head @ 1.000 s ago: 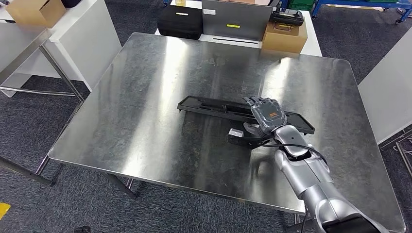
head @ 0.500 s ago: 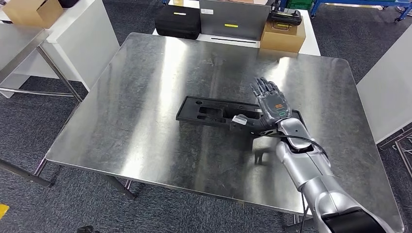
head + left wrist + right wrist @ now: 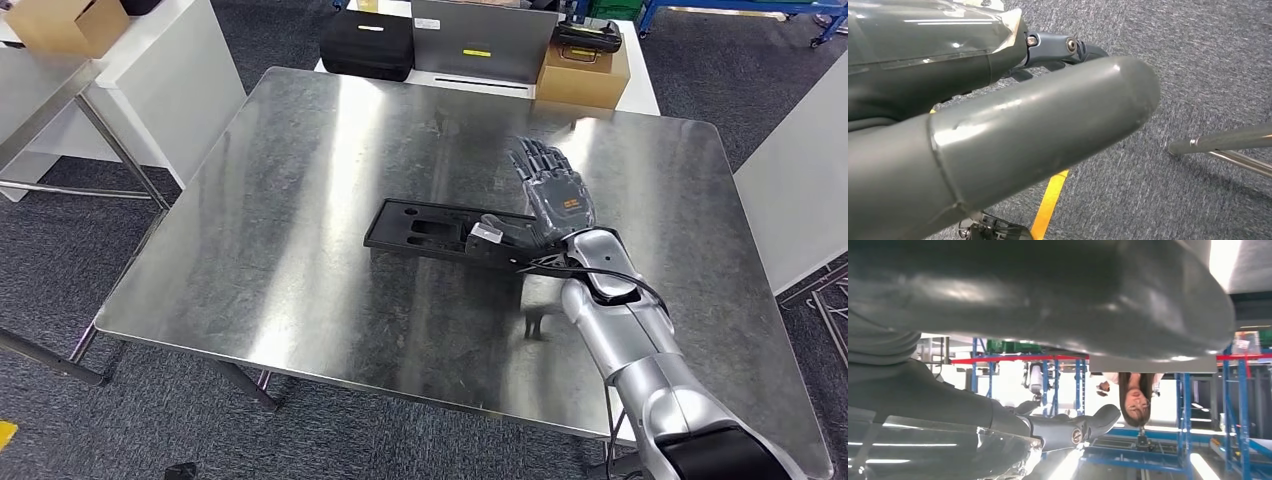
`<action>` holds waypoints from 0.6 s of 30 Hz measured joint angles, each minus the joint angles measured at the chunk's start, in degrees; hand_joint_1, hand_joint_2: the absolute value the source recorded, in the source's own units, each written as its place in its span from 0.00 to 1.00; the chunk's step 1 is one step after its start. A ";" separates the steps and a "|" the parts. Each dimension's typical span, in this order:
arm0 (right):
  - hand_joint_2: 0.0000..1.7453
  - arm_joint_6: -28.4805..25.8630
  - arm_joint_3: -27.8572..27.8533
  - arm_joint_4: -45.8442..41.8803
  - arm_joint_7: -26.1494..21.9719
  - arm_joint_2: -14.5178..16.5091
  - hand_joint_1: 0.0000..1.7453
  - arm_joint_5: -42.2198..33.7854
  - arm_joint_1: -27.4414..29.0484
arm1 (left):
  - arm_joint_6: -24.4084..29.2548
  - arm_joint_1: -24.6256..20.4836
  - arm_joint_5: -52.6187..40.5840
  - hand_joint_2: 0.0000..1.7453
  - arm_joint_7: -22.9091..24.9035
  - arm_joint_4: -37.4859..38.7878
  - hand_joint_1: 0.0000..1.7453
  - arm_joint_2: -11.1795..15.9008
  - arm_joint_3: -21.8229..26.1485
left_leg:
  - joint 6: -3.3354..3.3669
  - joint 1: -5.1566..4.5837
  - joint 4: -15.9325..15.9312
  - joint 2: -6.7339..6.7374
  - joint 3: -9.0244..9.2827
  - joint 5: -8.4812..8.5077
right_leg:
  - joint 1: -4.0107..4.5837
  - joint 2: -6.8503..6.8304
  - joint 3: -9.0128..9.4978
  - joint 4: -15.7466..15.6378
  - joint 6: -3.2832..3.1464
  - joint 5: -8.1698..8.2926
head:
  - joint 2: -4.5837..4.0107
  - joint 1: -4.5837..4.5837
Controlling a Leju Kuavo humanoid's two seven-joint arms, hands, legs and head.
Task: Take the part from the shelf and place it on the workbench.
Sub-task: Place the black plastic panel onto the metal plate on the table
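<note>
Since a second ago the right hand (image 3: 555,195) has lifted off the part (image 3: 430,228), fingers (image 3: 535,160) now spread, holding nothing, palm raised above its 3 o'clock end. The part, a flat black moulded tray-like piece with cut-outs, lies mid-counter (image 3: 300,250) on scuffed brushed steel. Left hand (image 3: 998,150) hangs over grey carpet; fingers' state unclear. A person (image 3: 1135,395) sits beyond, by blue racks.

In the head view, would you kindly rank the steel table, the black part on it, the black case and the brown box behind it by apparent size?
1. Steel table, by far the largest.
2. Black part.
3. Black case and brown box: close in apparent size, and both stand farther from the camera, so I would not rank them.
</note>
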 joint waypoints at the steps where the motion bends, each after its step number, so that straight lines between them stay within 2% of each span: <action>1: 0.00 -0.01 0.03 -0.18 0.10 -0.01 0.00 0.09 0.07 | -0.02 -0.02 -0.02 0.00 0.01 0.00 0.00 0.00 0.00 | 0.00 -0.01 0.00 0.01 0.00 0.00 | 0.00 0.00 0.00 0.00 0.00 0.00 | 0.00 0.00; 10: 0.00 -0.86 0.25 -1.15 0.34 0.07 0.00 0.27 0.49 | 0.50 -0.03 -0.23 0.00 1.32 0.00 0.00 0.02 0.01 | 0.12 -0.35 0.14 -0.02 0.00 -0.09 | -0.42 0.00 0.00 -0.06 0.03 0.01 | 0.00 -0.01; 13: 0.00 -0.86 0.27 -1.19 0.50 0.08 0.00 0.52 0.70 | 0.54 -0.03 -0.56 0.00 1.44 0.00 0.00 0.00 0.01 | 0.37 -0.56 0.18 -0.04 -0.04 -0.15 | -0.58 -0.04 0.05 -0.14 0.11 0.05 | 0.00 -0.02; 15: 0.00 -0.87 0.27 -1.56 0.63 -0.02 0.00 0.54 0.86 | 0.39 -0.03 -0.99 0.00 1.43 0.00 0.00 -0.05 0.01 | 0.80 -0.33 -0.31 -0.08 0.30 0.08 | -0.49 -0.10 0.01 0.04 0.28 -0.10 | 0.00 -0.02; 16: 0.00 -0.88 0.27 -1.82 0.68 -0.14 0.00 0.54 0.95 | 0.34 -0.03 -1.19 0.00 1.43 0.00 0.00 -0.09 0.01 | 1.04 -0.10 -0.67 -0.11 0.61 0.25 | -0.42 -0.13 -0.39 0.92 0.30 -0.57 | 0.00 0.04; 18: 0.00 -0.90 0.28 -2.23 0.73 -0.41 0.00 0.54 1.25 | 0.30 -0.07 -1.44 0.00 1.44 -0.01 0.00 -0.14 0.01 | 1.39 0.29 -1.16 -0.25 1.13 0.46 | -0.46 -0.17 -3.21 6.57 0.09 -2.89 | 0.00 0.17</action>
